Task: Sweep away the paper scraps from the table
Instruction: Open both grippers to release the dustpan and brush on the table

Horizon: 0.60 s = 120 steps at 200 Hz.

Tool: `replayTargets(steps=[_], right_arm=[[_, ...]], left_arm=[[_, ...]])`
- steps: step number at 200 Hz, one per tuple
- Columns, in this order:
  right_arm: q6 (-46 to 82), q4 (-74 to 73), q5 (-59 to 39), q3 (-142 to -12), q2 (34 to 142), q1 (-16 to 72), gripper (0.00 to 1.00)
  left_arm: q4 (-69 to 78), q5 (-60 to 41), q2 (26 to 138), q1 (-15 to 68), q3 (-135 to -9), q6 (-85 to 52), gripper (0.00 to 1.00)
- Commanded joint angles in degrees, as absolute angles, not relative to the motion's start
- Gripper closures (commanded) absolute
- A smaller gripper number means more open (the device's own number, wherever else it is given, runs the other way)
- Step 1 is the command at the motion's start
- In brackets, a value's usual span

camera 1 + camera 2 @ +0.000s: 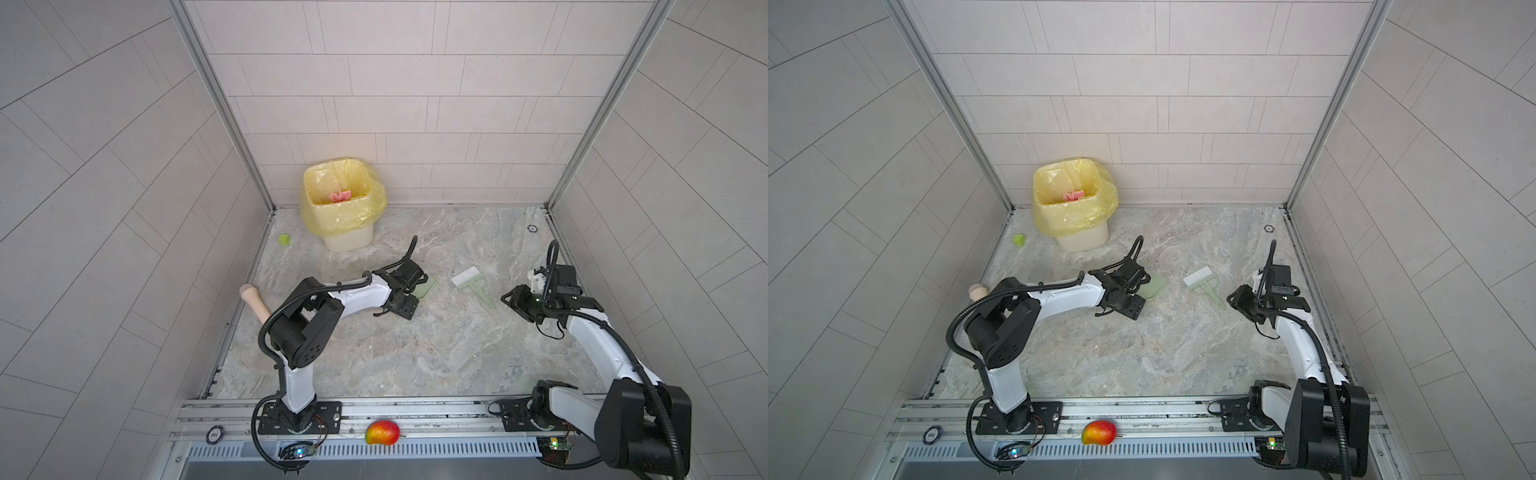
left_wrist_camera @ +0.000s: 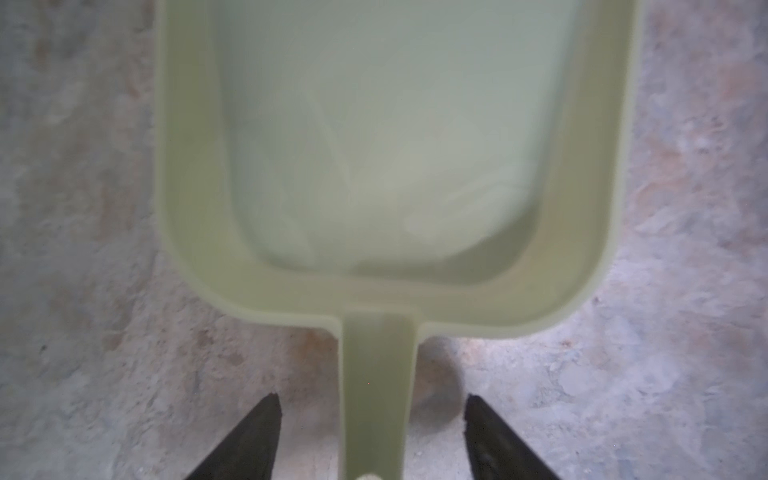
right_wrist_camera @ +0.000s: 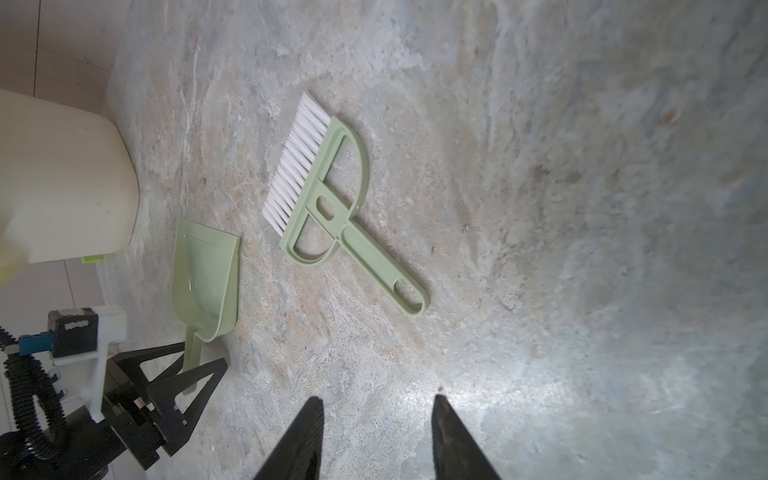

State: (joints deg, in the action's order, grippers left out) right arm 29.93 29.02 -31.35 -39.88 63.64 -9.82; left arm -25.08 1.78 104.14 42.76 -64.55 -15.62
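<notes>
Sitting at the far left of the table (image 1: 415, 357), a green cube (image 1: 284, 240) lies near the bin (image 1: 351, 243), whose yellow bag holds the pink paper scraps (image 1: 340, 195). Next, the left gripper (image 2: 371, 405) stands released, its fingers straddling the dustpan (image 2: 386, 145) handle without touching it. Further right the brush (image 1: 471, 282) lies flat, and the right gripper (image 3: 376, 405) hangs spread and empty nearby.

free: near half of table (image 1: 415, 353) | obstacles: bin (image 1: 349, 239) far-left; dustpan (image 1: 428, 287), brush (image 1: 471, 283) mid-table
</notes>
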Motion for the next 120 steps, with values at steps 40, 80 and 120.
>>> replayTargets(steps=[40, 80, 120], right_arm=[[16.62, 28.54, -16.48, -47.59, 63.04, -2.09, 0.38], [11.28, 25.26, -10.83, -50.47, 67.37, 0.32, 0.24], [8.55, 17.73, -5.36, -49.56, 70.32, 0.51, 0.05]], left_arm=[[-19.85, 19.54, 82.74, 42.54, -54.33, -15.33, 0.08], [-15.5, 23.2, 74.23, 34.24, -47.61, -10.96, 0.0], [-6.31, 26.34, 68.8, 25.23, -41.04, -6.67, 0.0]])
